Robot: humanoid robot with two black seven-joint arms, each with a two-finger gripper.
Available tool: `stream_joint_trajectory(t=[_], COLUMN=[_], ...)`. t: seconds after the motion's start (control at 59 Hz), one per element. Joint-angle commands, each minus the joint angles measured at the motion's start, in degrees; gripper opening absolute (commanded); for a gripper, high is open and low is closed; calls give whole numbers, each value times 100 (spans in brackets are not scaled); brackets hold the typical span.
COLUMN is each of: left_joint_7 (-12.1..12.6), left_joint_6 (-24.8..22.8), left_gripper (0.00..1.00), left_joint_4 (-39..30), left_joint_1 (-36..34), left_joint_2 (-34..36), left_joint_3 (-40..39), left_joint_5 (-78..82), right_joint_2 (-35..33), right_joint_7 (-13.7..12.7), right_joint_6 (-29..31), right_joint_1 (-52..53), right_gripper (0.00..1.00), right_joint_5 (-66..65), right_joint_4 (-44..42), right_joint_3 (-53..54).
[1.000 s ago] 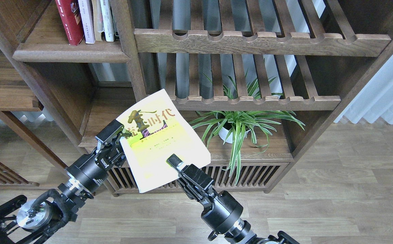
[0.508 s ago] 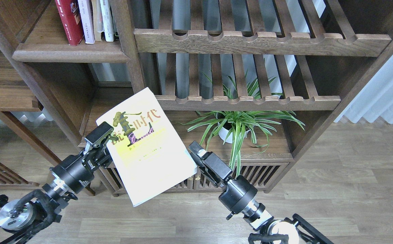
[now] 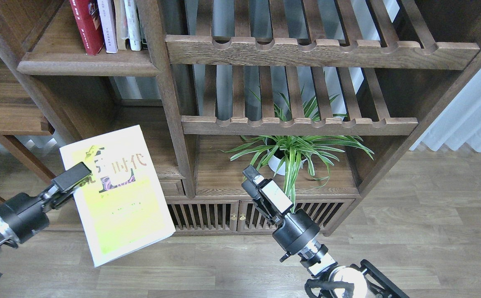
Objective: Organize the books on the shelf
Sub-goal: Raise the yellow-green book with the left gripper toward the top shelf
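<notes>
Book (image 3: pixel 120 198) carried left since half second ago, now clear of cabinet post, in front of low left compartment. Right gripper (image 3: pixel 252 177) drawn back, no longer touching book; fingers' gap cannot tell. Left gripper (image 3: pixel 76 178) clamped on book's left edge. Cover faces camera, long axis running near-right to far-left, title end far. Shelf (image 3: pixel 87 66) far left, holding upright books.

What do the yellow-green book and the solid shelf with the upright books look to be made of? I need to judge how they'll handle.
The yellow-green book, shut in the left gripper, looks like a glossy paperback: thin cover catching glare, slightly bowed. The shelf looks like dark-stained solid wood: visible grain, rounded moulded front edge, low satin sheen.
</notes>
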Motion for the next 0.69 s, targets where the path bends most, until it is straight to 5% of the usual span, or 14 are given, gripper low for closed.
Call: stream_joint_trajectory(t=[0.0, 0.153, 0.678], left_joint_7=[11, 318, 318], left_joint_6=[0, 0, 0], left_gripper=[9, 9, 10], left_joint_4=[-1, -1, -10], left_joint_1=[60, 69, -28], left_joint_2=[426, 1006, 2255], left_joint_3=[-355, -759, -2095], left_joint_5=[179, 223, 179], right_joint_2=[4, 4, 4], right_joint_7=[-18, -27, -36], right_joint_6=[-3, 6, -3], right_joint_1=[3, -15, 284], right_gripper=[98, 98, 98], right_joint_5=[-16, -33, -33], right_joint_4=[-11, -64, -134], right_joint_3=[2, 11, 2])
